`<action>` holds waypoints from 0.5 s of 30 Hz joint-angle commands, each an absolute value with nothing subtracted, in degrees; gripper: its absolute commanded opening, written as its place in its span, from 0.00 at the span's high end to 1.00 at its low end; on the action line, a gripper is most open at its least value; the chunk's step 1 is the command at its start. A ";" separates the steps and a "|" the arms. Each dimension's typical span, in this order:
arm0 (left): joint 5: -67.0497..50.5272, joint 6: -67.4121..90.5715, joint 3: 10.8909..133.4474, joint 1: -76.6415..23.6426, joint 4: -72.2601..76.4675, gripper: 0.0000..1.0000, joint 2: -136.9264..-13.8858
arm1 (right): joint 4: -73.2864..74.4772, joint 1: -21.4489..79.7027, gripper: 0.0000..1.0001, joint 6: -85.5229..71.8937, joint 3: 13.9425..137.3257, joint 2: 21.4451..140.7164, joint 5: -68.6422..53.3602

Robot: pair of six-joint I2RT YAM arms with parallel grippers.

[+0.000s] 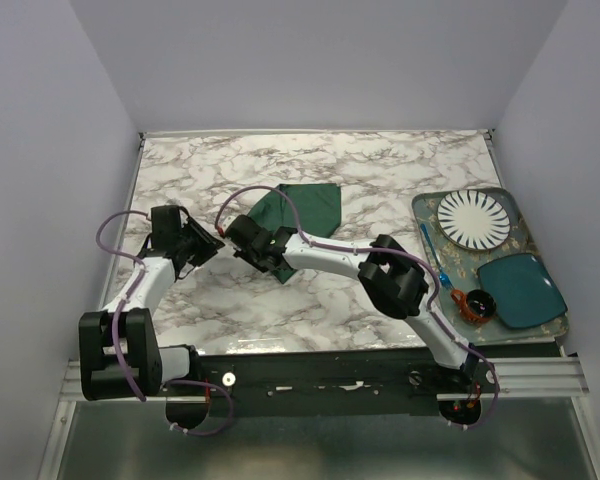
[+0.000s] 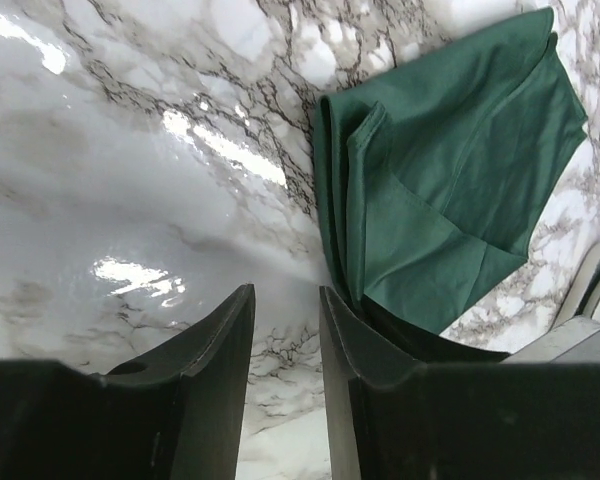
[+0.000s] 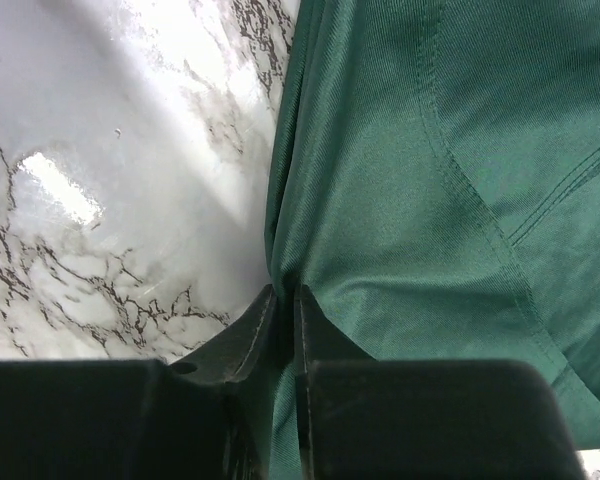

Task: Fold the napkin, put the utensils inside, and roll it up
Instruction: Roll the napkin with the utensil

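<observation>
1. Two claws meet in the overhead view. The left claw (image 1: pixel 216 249) and the right claw (image 1: pixel 242 236) face each other near the middle of the white marble-patterned surface (image 1: pixel 380 165). They are at the near left corner of the one dark green cloth napkin (image 1: pixel 310 205), which lies folded midway between the surface's side edges. Neither grip can be read from up here.
2. In the same view, one grey patterned rectangular tray (image 1: pixel 528 232) sits at the surface's right edge. It carries one round white plate with dark radial stripes (image 1: pixel 473 220), one teal square dish (image 1: pixel 522 290), one thin blue stick (image 1: pixel 432 250) and one small dark cup with an orange rim (image 1: pixel 477 304). The right arm passes beside the cup.
3. Left wrist view: the left claw (image 2: pixel 285 300) is released, its two dark fingers apart with bare surface (image 2: pixel 130 150) between them. The napkin (image 2: pixel 450 170) lies just beside one finger, which cuts off its near corner. The stacked layers at its edge are hard to count.
4. Right wrist view: the right claw (image 3: pixel 283 300) is clenched on the napkin (image 3: pixel 430 200), with the folded edge pinched in the narrow slot between its fingers. The cloth runs off the top and right, and the surface (image 3: pixel 110 120) shows beside it.
</observation>
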State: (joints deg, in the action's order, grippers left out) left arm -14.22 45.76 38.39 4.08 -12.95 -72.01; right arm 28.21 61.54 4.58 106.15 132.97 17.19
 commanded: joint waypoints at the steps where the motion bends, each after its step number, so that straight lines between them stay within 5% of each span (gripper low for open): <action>1: -20.65 47.02 33.23 4.48 -3.00 0.55 -72.07 | 29.53 61.09 0.86 5.19 106.53 134.74 14.60; 4: -24.07 48.24 32.08 4.48 0.95 0.46 -75.31 | 29.36 60.73 0.91 4.84 106.08 133.69 12.05; 15: -30.50 55.89 28.83 3.78 16.87 0.39 -84.63 | 28.48 57.31 0.99 2.82 104.51 130.17 -0.43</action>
